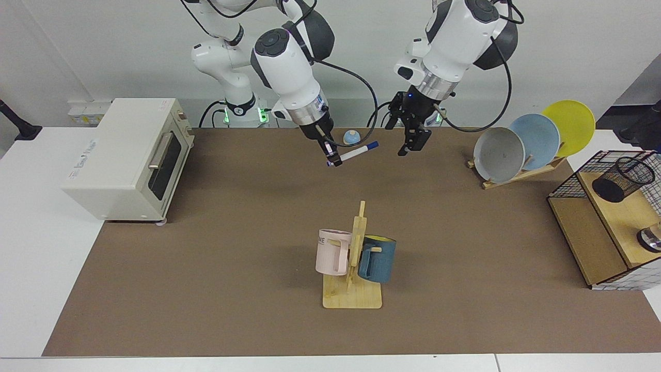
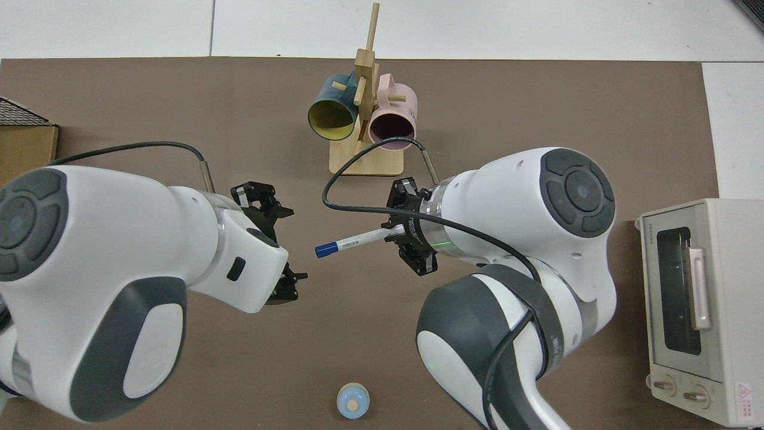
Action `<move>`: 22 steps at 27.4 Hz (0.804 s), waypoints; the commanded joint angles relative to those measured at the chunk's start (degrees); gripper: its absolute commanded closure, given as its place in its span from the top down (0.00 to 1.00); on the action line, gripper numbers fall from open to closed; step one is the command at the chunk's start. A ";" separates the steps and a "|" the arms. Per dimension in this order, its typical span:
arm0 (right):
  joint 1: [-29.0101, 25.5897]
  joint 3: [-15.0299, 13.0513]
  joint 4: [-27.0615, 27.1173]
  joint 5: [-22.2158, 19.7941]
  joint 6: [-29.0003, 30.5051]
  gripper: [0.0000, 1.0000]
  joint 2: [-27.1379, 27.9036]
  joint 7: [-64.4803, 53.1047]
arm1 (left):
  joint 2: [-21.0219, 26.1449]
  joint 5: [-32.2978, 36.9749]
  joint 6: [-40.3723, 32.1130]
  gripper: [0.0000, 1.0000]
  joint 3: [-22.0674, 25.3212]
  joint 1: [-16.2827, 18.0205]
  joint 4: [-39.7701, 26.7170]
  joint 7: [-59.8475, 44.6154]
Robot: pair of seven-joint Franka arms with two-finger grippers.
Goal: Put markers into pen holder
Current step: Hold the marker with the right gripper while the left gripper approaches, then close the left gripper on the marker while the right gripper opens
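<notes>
My right gripper [image 1: 333, 157] [image 2: 399, 230] is shut on the end of the white marker [image 1: 356, 153] [image 2: 349, 242] and holds it above the mat at the back middle. The marker lies nearly level, and its blue cap points toward my left gripper. My left gripper [image 1: 410, 139] [image 2: 292, 245] hangs open a short way from the capped tip, with nothing between its fingers. In the facing view the black mesh pen holder [image 1: 622, 179] sits on the wooden shelf of the wire box at the far right. It is out of the top view.
A toaster oven [image 1: 126, 157] stands at the facing view's left. A wooden mug rack [image 1: 353, 268] with a pink and a blue mug is at front centre. A plate rack [image 1: 532, 144] and the wire shelf box [image 1: 588, 243] are on the right. A small blue knob [image 1: 351, 137] sits behind the marker.
</notes>
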 commanded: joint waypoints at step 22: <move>1.16 0.02 0.22 1.05 1.20 0.00 0.28 4.24 | -1.54 -1.06 4.36 0.31 0.13 -2.02 -3.80 -6.72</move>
